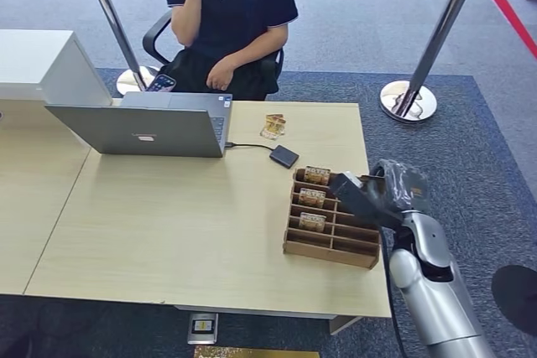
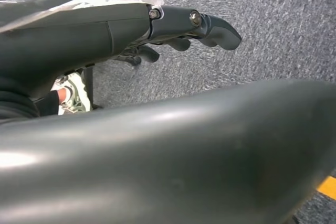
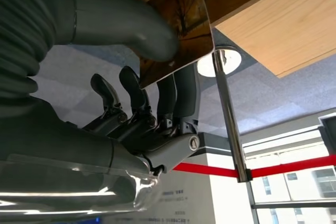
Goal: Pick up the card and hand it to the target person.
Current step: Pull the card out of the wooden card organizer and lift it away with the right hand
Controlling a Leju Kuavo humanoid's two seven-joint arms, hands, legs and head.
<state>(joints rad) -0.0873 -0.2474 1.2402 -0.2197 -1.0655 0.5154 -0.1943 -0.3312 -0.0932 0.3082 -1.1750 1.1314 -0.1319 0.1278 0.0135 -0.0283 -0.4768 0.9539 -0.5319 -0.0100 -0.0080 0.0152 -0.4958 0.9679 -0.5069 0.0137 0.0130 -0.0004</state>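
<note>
At the counter's [image 1: 190, 232] right edge, right robot hand [image 1: 355, 194] sits over the wooden card rack [image 1: 332, 245]. Right wrist view settles what the head view can't: thumb [image 3: 130, 24] and fingers [image 3: 180, 95] pinch a card [image 3: 178, 24]. Left robot hand [image 2: 186, 30] hangs over carpet, fingers loosely extended, holding nothing. Person [image 1: 231, 14] seated behind the laptop [image 1: 145, 127].

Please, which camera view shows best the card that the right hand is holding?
The right wrist view shows it best: the card shows close up, pinched between the right hand's thumb and fingers. In the head view the hand sits over the wooden rack and the card is hardly distinguishable. The left wrist view shows carpet.
</note>
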